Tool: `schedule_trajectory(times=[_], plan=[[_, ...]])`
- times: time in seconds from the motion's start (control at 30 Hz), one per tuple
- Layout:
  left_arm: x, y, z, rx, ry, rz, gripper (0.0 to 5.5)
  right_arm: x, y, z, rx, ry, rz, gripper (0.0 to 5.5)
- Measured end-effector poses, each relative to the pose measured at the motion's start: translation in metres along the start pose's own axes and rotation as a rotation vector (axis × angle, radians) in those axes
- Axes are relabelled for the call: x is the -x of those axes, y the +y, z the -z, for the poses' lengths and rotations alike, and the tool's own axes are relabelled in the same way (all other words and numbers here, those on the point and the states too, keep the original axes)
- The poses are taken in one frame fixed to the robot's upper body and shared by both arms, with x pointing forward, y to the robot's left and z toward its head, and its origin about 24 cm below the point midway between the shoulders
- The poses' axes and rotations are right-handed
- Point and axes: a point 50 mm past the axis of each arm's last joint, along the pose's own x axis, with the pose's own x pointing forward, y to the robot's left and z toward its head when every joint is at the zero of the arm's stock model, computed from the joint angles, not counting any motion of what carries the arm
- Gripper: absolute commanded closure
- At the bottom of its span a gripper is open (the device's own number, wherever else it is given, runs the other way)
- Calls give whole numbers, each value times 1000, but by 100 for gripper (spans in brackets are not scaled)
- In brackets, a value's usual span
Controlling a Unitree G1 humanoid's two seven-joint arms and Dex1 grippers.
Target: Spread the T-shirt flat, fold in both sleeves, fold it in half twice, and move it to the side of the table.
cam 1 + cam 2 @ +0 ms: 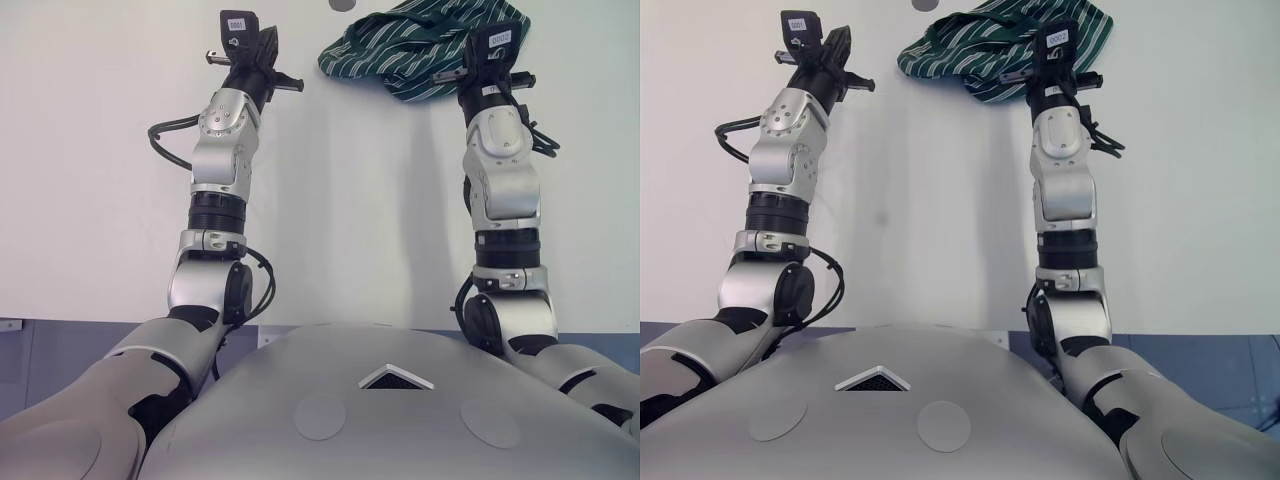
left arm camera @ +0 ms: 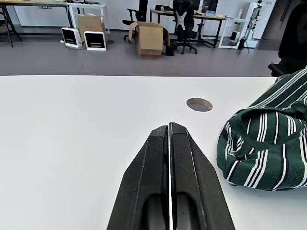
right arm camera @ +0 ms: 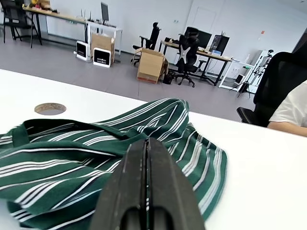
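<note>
**A:** What is laid out here?

**B:** A white counter (image 1: 350, 200). On it lies a dark green T-shirt (image 1: 420, 45) with white stripes. It is crumpled into a heap, with folds lying over one another, and no sleeve can be picked out.

**A:** And the robot's claws?

**B:** The right claw (image 3: 146, 141) is over the near edge of the T-shirt. Its two fingers are pressed together with nothing visible between them, and I cannot tell whether it touches the cloth. The left claw (image 2: 169, 127) is over bare counter on the robot's left of the T-shirt, apart from it. Its fingers are also together and it is empty. A small round cable hole (image 2: 199, 104) sits just beside the T-shirt on that same left side.

**A:** How far along is the job?

**B:** It looks like the very start. Nothing appears to be done yet. The spreading, both sleeve folds, the two halvings and the move to the counter's side are all left to do.
</note>
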Motion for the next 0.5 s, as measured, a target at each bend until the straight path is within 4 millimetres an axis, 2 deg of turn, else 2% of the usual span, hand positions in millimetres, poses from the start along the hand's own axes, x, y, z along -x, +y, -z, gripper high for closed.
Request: schedule_trajectory(times=[0.07,0.13,0.23,0.3,0.37,0.4,0.5], plan=[[0,0,0,0,-2,1,544,-26,-8,-5,26,55,-43,550],[-1,-1,-1,0,-9,3,544,-43,-16,-5,69,120,-69,550],[-2,-7,-1,-37,-3,57,544,-55,-22,15,271,295,-219,550],[-2,-15,-5,-74,1,156,544,-51,-16,25,353,350,-383,550],[-1,-20,-8,-98,11,228,544,-47,-11,24,406,339,-521,550],[1,-19,-9,-113,24,261,544,-41,-5,25,441,322,-610,550],[10,-15,-9,-133,71,347,500,-10,16,27,476,239,-858,550]])
